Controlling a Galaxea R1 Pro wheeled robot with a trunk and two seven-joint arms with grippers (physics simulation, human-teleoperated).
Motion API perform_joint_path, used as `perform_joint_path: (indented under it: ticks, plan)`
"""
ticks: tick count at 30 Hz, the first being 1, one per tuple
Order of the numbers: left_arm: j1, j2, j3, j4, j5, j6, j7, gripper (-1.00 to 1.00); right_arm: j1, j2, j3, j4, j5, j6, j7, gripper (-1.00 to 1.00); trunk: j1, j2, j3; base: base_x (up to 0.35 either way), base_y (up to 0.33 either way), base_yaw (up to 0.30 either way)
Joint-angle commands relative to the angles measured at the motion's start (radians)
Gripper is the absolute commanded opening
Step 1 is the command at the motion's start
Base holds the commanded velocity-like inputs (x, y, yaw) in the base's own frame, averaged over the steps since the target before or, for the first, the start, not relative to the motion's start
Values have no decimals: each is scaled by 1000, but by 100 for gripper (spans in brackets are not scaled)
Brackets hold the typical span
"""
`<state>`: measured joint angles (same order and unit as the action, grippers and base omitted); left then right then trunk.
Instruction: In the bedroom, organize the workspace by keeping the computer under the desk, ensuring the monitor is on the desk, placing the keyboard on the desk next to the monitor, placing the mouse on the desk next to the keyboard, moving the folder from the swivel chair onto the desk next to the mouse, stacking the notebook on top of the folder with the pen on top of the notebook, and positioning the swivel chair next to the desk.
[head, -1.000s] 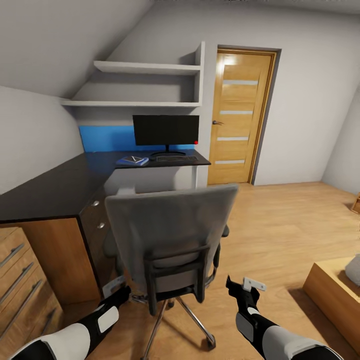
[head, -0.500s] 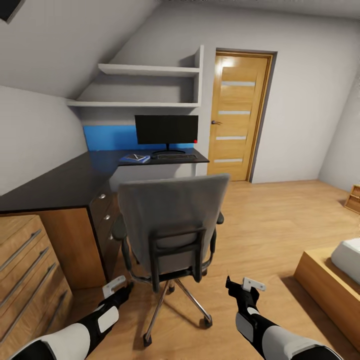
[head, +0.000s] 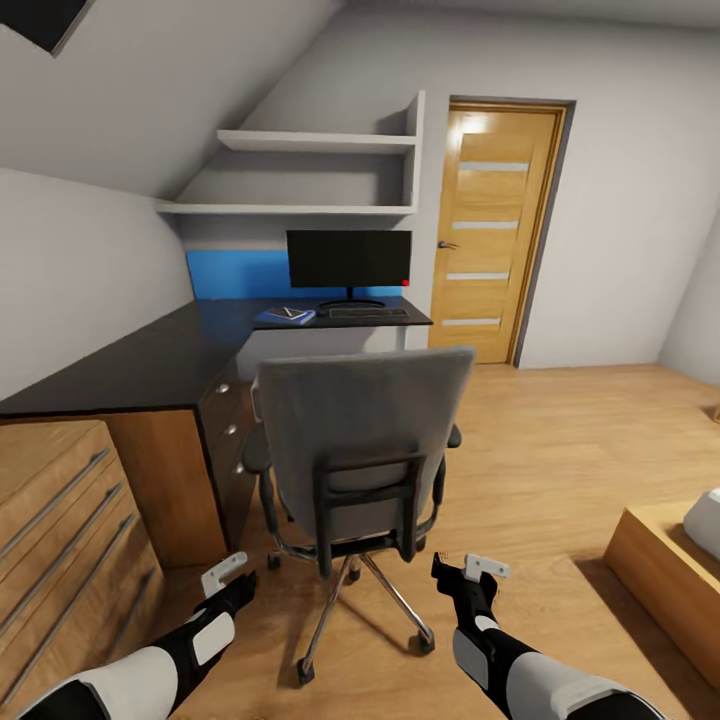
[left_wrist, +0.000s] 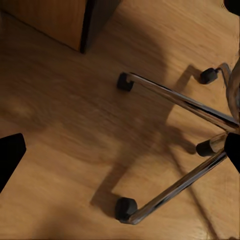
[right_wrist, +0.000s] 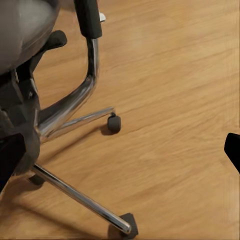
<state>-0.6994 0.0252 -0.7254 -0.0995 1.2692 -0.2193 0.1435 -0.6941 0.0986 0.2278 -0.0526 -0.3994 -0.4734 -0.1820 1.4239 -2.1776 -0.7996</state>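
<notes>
Bedroom desk (head: 150, 365), monitor (head: 349, 259), swivel chair (head: 355, 440); no legible writing

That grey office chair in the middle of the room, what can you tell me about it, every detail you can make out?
The swivel chair has its grey padded back turned to the camera, held by a black frame, with black armrests at both sides. Below, a shiny chrome five-spoke base rides on small black casters. It stands upright on the light-wood floor, beside the black desk near its drawers. Whether they touch is unclear. Neither gripper touches it.
</notes>
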Motion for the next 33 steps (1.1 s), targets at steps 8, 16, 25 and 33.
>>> perform_joint_path:
  ticks: [8,16,25,33]
  plan:
    - [0,1,-8,-2,6,-2,8,100,-1,7,9,2,-4,-2,-5,100,0,0,-1,0,0,262]
    - [0,1,-9,-2,6,-2,8,100,-1,7,10,2,-4,-2,-4,100,0,0,-1,0,0,266]
    - [0,-1,-11,-2,4,-2,8,100,-1,7,10,2,-4,-2,-5,100,0,0,-1,0,0,266]
    - [0,-2,-11,-2,4,-3,9,100,0,7,10,2,-4,-2,-5,100,0,0,-1,0,0,267]
